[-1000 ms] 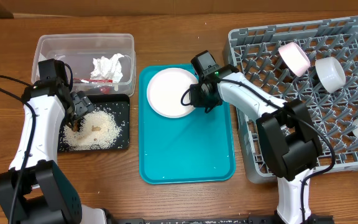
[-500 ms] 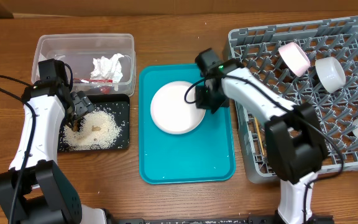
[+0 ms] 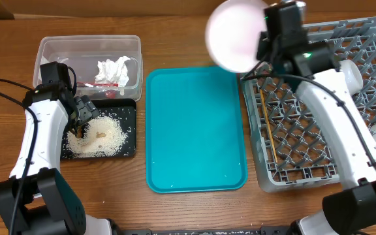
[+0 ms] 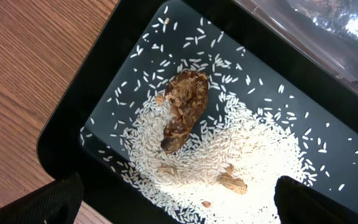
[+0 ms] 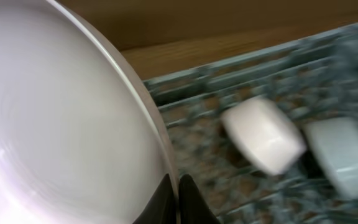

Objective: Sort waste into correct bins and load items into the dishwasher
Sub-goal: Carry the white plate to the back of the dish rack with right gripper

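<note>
Now your plate (image 3: 235,42) is up in the air by the far left corner of the rack (image 3: 305,130), pinched at its rim by the right tool (image 5: 174,202), whose fingers are closed on that edge. Treat it as stiff, glazed and likely slippery, heavy for so small a grip, and breakable if it knocks the rack. Hold deep on the rim and keep it from swinging. Your left tool (image 4: 179,202) stands wide open and empty over the rice (image 4: 241,155) in the black tray (image 3: 126,111), left of the teal tray (image 3: 194,130).
</note>
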{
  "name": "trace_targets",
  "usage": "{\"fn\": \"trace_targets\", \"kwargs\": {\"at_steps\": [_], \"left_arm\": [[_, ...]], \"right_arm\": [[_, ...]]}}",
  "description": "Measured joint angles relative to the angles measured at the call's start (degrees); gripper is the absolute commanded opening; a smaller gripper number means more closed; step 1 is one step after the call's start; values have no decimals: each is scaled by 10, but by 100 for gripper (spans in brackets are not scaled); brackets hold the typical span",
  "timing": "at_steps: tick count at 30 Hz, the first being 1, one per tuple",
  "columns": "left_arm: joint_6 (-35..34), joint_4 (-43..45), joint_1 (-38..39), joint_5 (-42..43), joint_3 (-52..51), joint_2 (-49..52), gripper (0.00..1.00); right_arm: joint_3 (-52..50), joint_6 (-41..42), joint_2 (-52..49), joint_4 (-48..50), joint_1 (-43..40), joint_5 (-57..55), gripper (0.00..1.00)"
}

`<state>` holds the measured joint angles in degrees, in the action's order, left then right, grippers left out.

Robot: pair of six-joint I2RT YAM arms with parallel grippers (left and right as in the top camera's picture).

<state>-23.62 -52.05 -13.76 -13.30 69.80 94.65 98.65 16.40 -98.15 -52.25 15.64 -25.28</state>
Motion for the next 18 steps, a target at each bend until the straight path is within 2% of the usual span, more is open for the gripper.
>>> {"fn": "trace_targets", "kwargs": {"at_steps": [9, 18], "left_arm": [[0, 0, 0, 0, 0, 0, 100], [0, 0, 0, 0, 0, 0, 100]], "right_arm": [[-1, -2, -11, -11, -58, -263, 4], [-1, 33, -16, -29, -60, -317, 4]]}}
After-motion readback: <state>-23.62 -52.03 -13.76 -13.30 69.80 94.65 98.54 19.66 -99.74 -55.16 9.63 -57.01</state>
